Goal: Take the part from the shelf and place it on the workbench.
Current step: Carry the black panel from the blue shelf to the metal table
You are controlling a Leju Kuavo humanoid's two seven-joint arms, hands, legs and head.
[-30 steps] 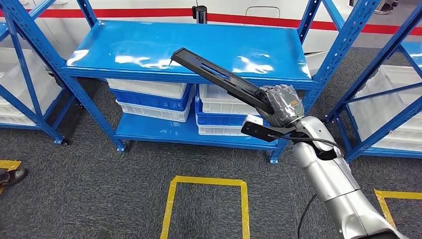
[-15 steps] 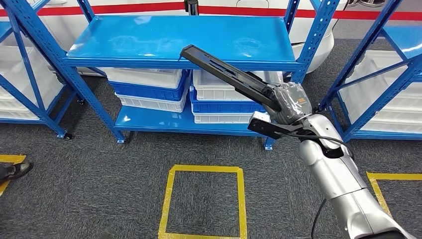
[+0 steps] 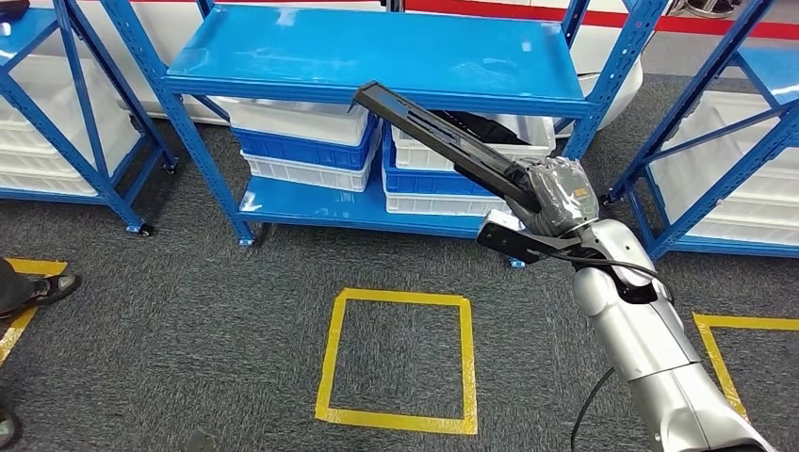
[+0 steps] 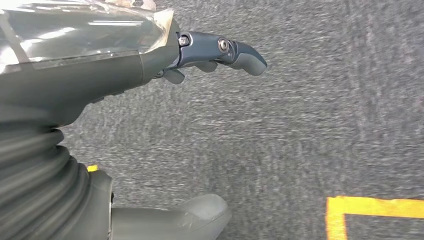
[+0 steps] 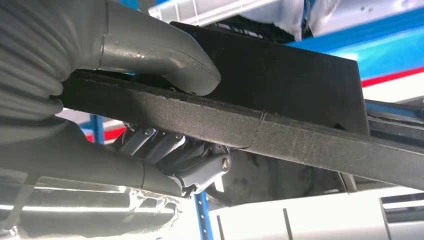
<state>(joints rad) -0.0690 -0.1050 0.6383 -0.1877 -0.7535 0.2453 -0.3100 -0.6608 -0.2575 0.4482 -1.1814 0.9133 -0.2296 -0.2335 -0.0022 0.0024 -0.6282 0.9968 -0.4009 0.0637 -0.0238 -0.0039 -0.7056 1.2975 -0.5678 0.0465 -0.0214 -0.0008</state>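
The head view looks forward and down from high on the robot's body, taking in the blue shelf (image 3: 377,56) across the upper frame, the grey carpet and a yellow taped square (image 3: 400,363) at lower centre; the right arm enters from the lower right.

The left wrist view sits close behind the left robot hand (image 4: 150,65) and faces straight down at the carpet, a yellow tape corner (image 4: 375,212) at lower right.

The right wrist view sits very near the right robot hand (image 5: 150,125), with the black part (image 5: 280,100) crossing the frame.

Head and right wrist views share that part (image 3: 443,141), the right robot hand (image 3: 556,202) and the shelf's blue frame.
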